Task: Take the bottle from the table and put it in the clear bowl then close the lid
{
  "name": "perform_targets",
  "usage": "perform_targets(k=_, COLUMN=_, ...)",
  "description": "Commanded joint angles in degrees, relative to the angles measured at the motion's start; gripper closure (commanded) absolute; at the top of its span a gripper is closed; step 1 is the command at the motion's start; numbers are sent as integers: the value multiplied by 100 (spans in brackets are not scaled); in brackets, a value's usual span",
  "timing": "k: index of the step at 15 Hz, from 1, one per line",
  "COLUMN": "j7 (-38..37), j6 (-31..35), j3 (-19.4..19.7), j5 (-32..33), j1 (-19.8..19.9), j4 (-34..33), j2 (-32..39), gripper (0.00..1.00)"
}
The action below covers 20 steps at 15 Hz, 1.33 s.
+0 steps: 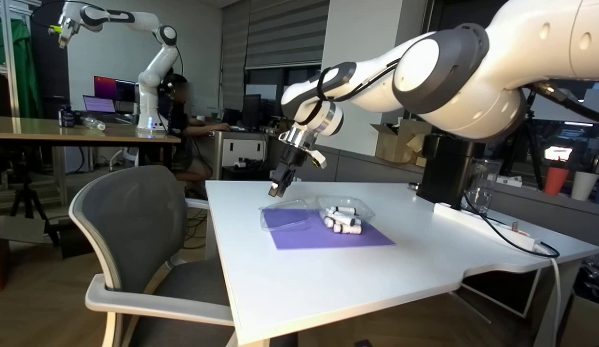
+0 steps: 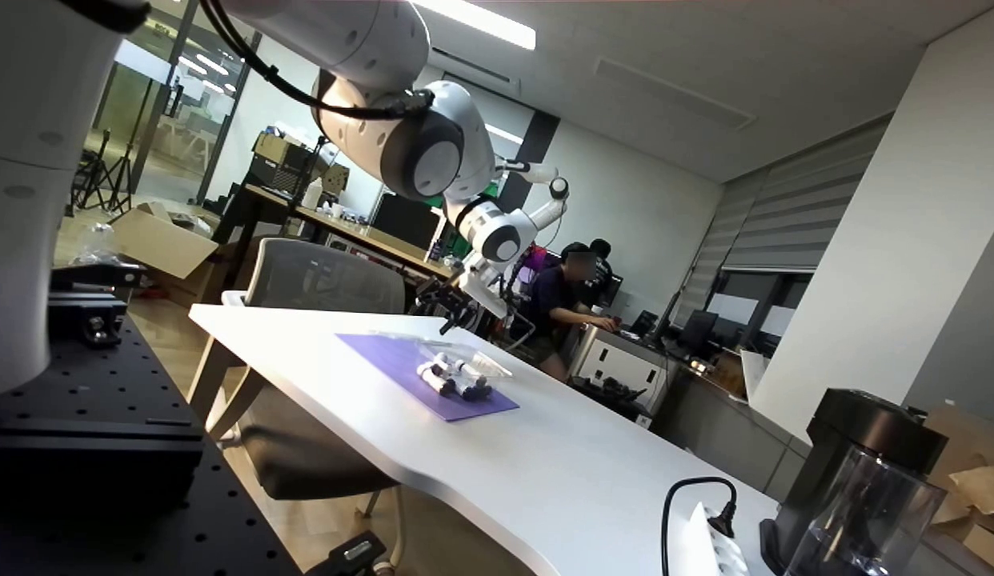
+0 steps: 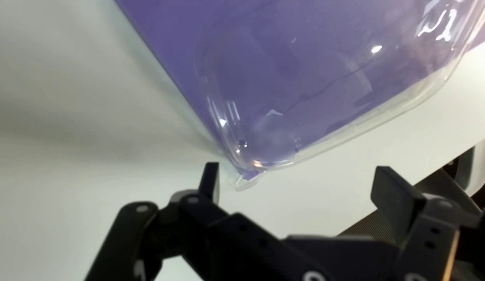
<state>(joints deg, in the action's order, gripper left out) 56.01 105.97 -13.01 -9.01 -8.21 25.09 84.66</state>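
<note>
The white table (image 1: 357,279) bears a clear bowl (image 1: 368,210) with several white bottles (image 1: 345,219) with dark caps inside. The bottles also show in an exterior view (image 2: 453,376). The clear lid (image 1: 285,219) lies open beside the bowl, on the side away from the robot's base. In the wrist view the lid (image 3: 305,86) fills the upper middle, with a small corner tab pointing toward the jaws. My gripper (image 3: 297,175) is open and empty, its fingers spread near that corner. In both exterior views my gripper (image 1: 276,190) (image 2: 450,322) hangs above the table's far edge, near the lid.
A purple sheet (image 1: 328,238) lies under the bowl and lid. A grey chair (image 1: 135,226) stands against the table's side. A white power strip (image 1: 483,225) with a black cable and a dark appliance (image 2: 873,424) with a clear container stand on the table.
</note>
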Motion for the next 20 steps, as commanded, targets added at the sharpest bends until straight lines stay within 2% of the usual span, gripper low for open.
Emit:
perform_targets(k=1, j7=126, j6=174, j3=78, j5=40, j1=-85, j4=87, j2=2, gripper=0)
perform_targets(k=10, j7=233, j6=492, j3=298, j5=319, j1=-245, j4=302, j2=6, gripper=0)
perform_targets(k=20, j7=-40, j6=-547, j3=247, j5=253, j1=-97, j4=51, j2=4, gripper=0)
